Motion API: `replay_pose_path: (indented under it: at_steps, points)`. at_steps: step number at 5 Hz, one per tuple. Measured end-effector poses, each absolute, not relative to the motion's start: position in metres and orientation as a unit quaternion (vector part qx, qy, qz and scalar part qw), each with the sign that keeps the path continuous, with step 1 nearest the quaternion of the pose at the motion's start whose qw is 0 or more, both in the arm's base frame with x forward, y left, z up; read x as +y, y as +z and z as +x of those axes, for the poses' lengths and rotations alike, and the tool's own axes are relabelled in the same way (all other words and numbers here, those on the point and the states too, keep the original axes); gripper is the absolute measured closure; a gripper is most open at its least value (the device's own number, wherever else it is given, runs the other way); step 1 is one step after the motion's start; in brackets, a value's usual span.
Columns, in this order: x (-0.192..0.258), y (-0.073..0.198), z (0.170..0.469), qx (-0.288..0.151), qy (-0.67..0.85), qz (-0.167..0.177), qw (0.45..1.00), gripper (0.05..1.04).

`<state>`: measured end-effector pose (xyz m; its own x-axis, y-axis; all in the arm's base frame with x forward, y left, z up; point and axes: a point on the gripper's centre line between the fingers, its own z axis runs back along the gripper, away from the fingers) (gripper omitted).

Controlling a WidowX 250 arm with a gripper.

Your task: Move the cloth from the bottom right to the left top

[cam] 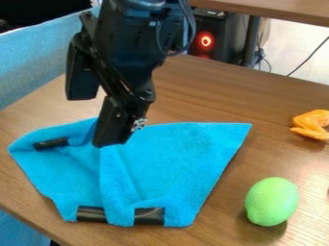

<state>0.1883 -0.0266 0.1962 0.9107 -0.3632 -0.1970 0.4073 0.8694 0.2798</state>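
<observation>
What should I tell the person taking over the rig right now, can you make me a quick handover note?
Gripper: the gripper is open with nothing between its fingers, low over the cloth's upper left part; can't tell if it touches.
Cloth: the blue cloth lies creased on the table, left of centre, reaching down near the front edge.
Done: cloth is off the right side, where the green fruit and orange item lie.
Left: it isn't fully at the top left; probably grip it and shift it up that way.

Matt, fuzzy cloth (pixel 186 158); smooth wood-grained table (pixel 215 91); dimpled lime (pixel 272 202); glossy strips (pixel 149 216).
</observation>
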Motion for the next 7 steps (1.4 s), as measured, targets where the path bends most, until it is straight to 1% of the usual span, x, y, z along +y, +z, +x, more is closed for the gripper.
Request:
replay_pose_path:
  at_steps: [1, 2, 3, 4, 5, 7]
  points:
    - [-0.027, 0.192, 0.188, 0.075, -0.199, 0.159, 0.964, 0.084]
    - [-0.032, 0.176, 0.186, 0.042, -0.207, 0.157, 0.965, 0.084]
    - [-0.033, 0.17, 0.182, -0.002, -0.212, 0.142, 0.967, 0.084]
    - [-0.033, 0.161, 0.176, -0.064, -0.237, 0.133, 0.96, 0.084]
    - [-0.04, 0.143, 0.177, -0.087, -0.274, 0.159, 0.945, 0.084]
    - [-0.055, 0.099, 0.201, -0.054, -0.292, 0.203, 0.933, 0.084]
